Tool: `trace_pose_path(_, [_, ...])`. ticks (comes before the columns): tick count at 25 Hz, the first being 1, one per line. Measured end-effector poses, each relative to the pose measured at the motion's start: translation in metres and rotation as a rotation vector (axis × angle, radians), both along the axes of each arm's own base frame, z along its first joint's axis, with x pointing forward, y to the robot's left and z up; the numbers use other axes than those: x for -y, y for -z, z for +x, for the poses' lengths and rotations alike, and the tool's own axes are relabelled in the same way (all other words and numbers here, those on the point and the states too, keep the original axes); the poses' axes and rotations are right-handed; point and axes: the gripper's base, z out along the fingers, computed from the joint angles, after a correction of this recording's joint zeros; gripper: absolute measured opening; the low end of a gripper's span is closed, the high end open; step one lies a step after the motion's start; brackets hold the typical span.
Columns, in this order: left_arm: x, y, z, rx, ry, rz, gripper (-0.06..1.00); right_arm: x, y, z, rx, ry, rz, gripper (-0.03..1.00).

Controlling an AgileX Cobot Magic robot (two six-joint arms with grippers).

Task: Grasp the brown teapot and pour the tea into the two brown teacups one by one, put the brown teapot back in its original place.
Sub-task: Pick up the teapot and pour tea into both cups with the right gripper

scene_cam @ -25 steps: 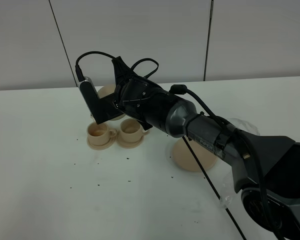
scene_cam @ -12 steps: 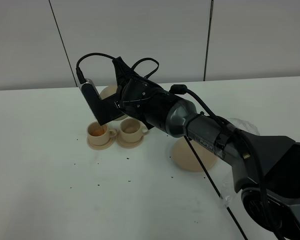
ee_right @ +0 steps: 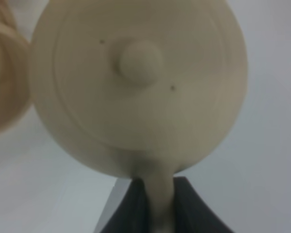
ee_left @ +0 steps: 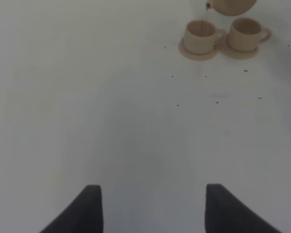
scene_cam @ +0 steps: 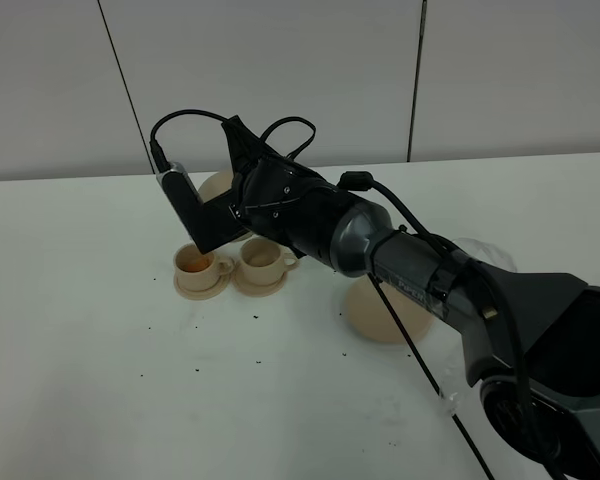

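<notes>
Here, over the white table [scene_cam: 90,380], the right gripper [ee_right: 157,196] is clamped narrow on the loop handle of the brown teapot [ee_right: 140,82]. The pot hangs just ahead of the gripper's fingers with its spout above the first teacup [scene_cam: 197,263], which shows orange tea, while the wide saucer [scene_cam: 378,318] lies bare well behind the wrist, under the forearm. The second teacup [scene_cam: 263,257], just beside the first, looks empty. The thin handle could twist in so slim a pinch and send tea past the small rim, or a long pour could overfill it; the left gripper [ee_left: 153,208] hangs spread wide and empty, well apart from both cups.
</notes>
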Motion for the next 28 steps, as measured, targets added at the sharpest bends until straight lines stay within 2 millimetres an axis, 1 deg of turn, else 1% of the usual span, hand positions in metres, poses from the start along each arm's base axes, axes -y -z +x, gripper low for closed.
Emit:
trace_pose_path(5, [0.0000, 0.0000, 0.0000, 0.000, 0.000, 0.000, 0.53, -0.0011, 0.0085, 0.0011, -0.003, -0.006, -0.013, 0.09])
trace_pose_path(28, [0.0000, 0.0000, 0.0000, 0.000, -0.001, -0.001, 0.53, -0.0016, 0.0068, 0.0021, 0.039, -0.057, -0.074, 0.09])
